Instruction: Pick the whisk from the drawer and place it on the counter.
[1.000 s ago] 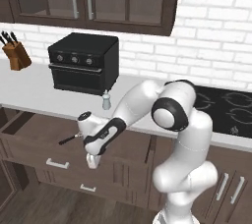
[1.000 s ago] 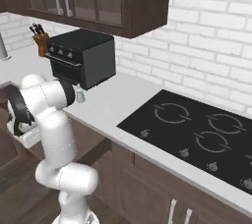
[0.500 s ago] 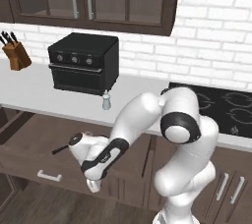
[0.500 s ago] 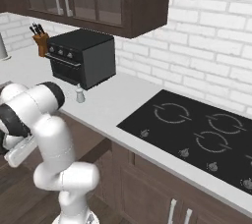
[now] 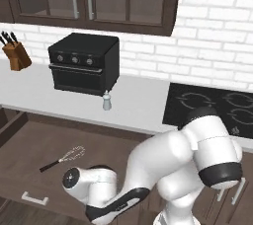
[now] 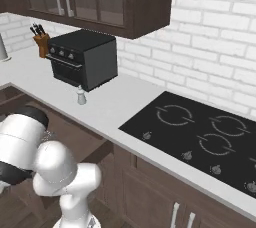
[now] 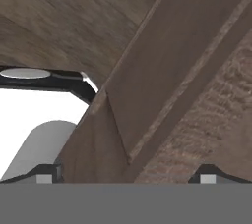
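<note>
The whisk [image 5: 63, 158] lies flat on the brown floor of the pulled-out drawer [image 5: 29, 140], wire head to the right and black handle pointing left. The drawer's silver bar handle [image 5: 34, 199] shows free at its front. My arm bends low in front of the drawer, its wrist [image 5: 101, 204] to the right of that handle and nearer than the whisk. In the hand view my gripper [image 7: 129, 176] is open, its fingertips [image 7: 47, 174] wide apart with nothing between them, facing brown wood close up. The grey-white counter [image 5: 138, 103] runs behind the drawer.
A small shaker [image 5: 106, 101] stands on the counter in front of a black toaster oven [image 5: 84, 63]. A knife block [image 5: 17, 54] sits at the far left. The black cooktop [image 5: 212, 108] lies to the right. Dark wall cabinets hang above.
The drawer has slid further out, so the whole whisk now shows. My arm has dropped lower and swung down in front of the drawer, away from its handle.
</note>
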You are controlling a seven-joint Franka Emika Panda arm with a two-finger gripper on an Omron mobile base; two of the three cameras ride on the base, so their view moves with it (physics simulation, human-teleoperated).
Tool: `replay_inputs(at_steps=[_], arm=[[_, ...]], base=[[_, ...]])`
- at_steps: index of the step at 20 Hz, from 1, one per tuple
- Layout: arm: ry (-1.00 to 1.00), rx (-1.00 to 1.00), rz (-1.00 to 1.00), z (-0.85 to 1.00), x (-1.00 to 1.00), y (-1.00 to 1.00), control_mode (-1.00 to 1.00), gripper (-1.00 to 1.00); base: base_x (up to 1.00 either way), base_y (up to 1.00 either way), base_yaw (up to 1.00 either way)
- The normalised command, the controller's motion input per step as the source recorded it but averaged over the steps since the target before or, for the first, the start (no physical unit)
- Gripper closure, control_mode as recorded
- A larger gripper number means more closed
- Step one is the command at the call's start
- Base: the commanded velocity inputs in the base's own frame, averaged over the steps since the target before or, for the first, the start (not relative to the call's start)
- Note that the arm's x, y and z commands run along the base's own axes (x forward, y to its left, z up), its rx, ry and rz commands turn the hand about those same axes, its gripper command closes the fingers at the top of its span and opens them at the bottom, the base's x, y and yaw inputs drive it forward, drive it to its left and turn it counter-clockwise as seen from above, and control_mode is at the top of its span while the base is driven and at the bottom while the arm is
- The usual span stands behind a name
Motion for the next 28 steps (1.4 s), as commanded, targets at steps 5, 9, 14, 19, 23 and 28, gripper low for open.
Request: replay_inputs(at_steps=[5, 9, 14, 19, 23, 28], arm=[[0.01, -0.03, 0.06, 0.98, -0.61, 0.71, -1.00, -1.00], [0.10, -0.14, 0.00, 1.00, 0.51, 0.99, -1.00, -1.00], [0.12, -0.09, 0.00, 1.00, 1.00, 0.83, -1.00, -1.00], [0.10, -0.04, 0.03, 0.65, 1.00, 0.41, -1.00, -1.00], [0.02, -0.03, 0.31, -0.77, 0.77, 0.00, -1.00, -1.00], [-0.03, 0.09, 0.25, -0.62, 0.74, 0.15, -1.00, -1.00]], base=[[0.00, 0.00, 0.00], [0.00, 0.00, 0.00], [0.00, 0.00, 0.00], [0.00, 0.00, 0.00], [0.00, 0.00, 0.00], [0.00, 0.00, 0.00]])
